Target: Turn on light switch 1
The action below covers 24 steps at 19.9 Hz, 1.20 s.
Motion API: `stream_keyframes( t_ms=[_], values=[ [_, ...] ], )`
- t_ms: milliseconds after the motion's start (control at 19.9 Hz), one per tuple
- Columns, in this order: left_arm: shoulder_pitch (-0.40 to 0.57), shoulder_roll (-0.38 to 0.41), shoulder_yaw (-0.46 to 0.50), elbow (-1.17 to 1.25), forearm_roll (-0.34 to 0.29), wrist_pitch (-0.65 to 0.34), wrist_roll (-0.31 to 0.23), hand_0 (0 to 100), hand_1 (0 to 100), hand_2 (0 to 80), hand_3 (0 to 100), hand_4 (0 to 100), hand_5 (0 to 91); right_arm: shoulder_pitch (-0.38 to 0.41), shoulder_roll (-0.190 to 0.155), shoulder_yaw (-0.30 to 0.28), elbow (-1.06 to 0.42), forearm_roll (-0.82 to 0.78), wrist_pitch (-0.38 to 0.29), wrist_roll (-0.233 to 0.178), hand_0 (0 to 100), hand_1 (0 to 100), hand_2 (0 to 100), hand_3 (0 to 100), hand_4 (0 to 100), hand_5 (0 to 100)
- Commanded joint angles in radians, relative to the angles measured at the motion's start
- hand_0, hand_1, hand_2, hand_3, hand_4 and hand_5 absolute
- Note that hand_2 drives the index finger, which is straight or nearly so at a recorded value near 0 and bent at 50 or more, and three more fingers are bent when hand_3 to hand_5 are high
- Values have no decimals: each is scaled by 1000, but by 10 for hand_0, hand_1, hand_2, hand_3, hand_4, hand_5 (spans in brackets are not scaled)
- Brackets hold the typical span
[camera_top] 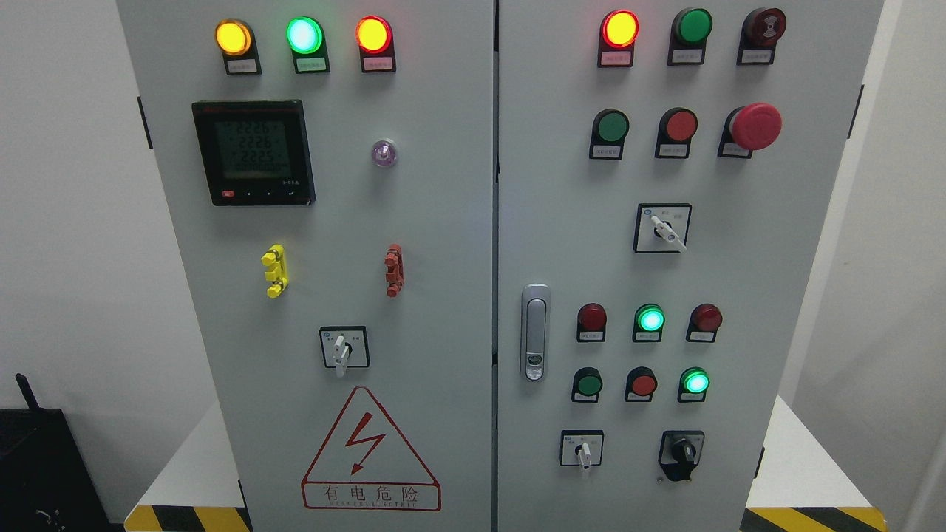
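A: Head view first. What's there?

B: A grey cabinet (443, 295) with 2 doors, seen straight on. No robot hand or arm shows, so I cannot tell how the fingers stand.

A: Left door?

B: 3 lit lamps along the top: yellow (233, 37), green (304, 35), red (373, 34). Below them a meter (253, 152) with a lit screen, and a small clear lamp (383, 153) to its right. Lower down a yellow clip (274, 270) and a red clip (394, 270), well apart. Under these a white selector (341, 352), handle pointing down, above a red warning triangle (369, 452).

A: Right door?

B: A lit red lamp (619, 29) at top left, an unlit green one beside it. A red mushroom button (755, 125) on the right. A white rotary switch (664, 230) in the middle, handle tilted down-right. A door latch (535, 332) at the left edge. Below, 2 rows of 3 buttons; 2 glow green (650, 319) (695, 381). Lowest, a white switch (584, 452) and a black knob (681, 451).

A: And light switch 1?

B: The labels are too small to read, so I cannot tell which it is.
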Motion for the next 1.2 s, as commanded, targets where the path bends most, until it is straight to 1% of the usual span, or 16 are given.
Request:
stream_keyframes(
  t_ms=[0,150,401,451,501,602,702,752,802,853,903,953,1003,1053,1103,1153],
  values=[
    [136,29,-44,-560,-1,39,-16,284,168,0,0,0,0,0,0,0,0,0,0,-1,308,0,0,0,0,0],
    [219,78,-86,-794,5,43,-17,294,170,0,0,0,0,0,0,0,0,0,0,-1,308,0,0,0,0,0],
    [229,83,-68,-1013,8,35,-20,306,177,0,0,0,0,0,0,0,0,0,0,-1,308,0,0,0,0,0],
    [229,83,-63,-1058,13,35,-20,308,186,0,0,62,0,0,0,0,0,0,0,-1,307,0,0,0,0,0],
    [229,83,-57,-1108,19,33,-22,310,195,0,3,168,0,0,0,0,0,0,0,-1,307,0,0,0,0,0],
    [229,83,-55,-1217,36,32,-23,314,207,0,107,273,0,0,0,0,0,0,0,-1,307,0,0,0,0,0],
    [233,87,-54,-1300,66,18,-40,318,225,0,215,326,0,0,0,0,0,0,0,-1,307,0,0,0,0,0],
    [235,89,-54,-1317,72,-17,-49,322,242,0,252,367,37,0,0,0,0,0,0,-1,308,0,0,0,0,0],
    [241,91,-52,-1315,72,-70,-46,327,260,31,302,441,147,-1,0,0,0,0,0,-1,308,0,0,0,0,0],
    [241,91,-46,-1315,74,-118,-45,328,270,51,322,467,187,0,0,0,0,0,0,-1,308,0,0,0,0,0],
    [238,87,-37,-1315,75,-147,-42,335,304,87,381,534,269,0,0,0,0,0,0,-1,308,0,0,0,0,0],
    [238,87,-32,-1318,77,-158,-40,343,340,126,445,606,383,0,0,0,0,0,0,-1,307,0,0,0,0,0],
    [236,84,-31,-1321,86,-160,-37,346,349,137,467,636,445,-1,0,0,0,0,0,-1,307,0,0,0,0,0],
    [230,81,-31,-1324,98,-161,-19,356,375,166,519,694,603,0,0,0,0,0,0,-1,307,0,0,0,0,0],
    [220,74,-31,-1327,103,-163,15,360,404,198,565,743,683,0,0,0,0,2,0,-1,307,0,0,0,0,0],
    [203,68,-31,-1334,103,-166,44,359,414,207,579,759,713,0,0,0,0,0,0,-1,307,0,0,0,0,0]
  ],
)
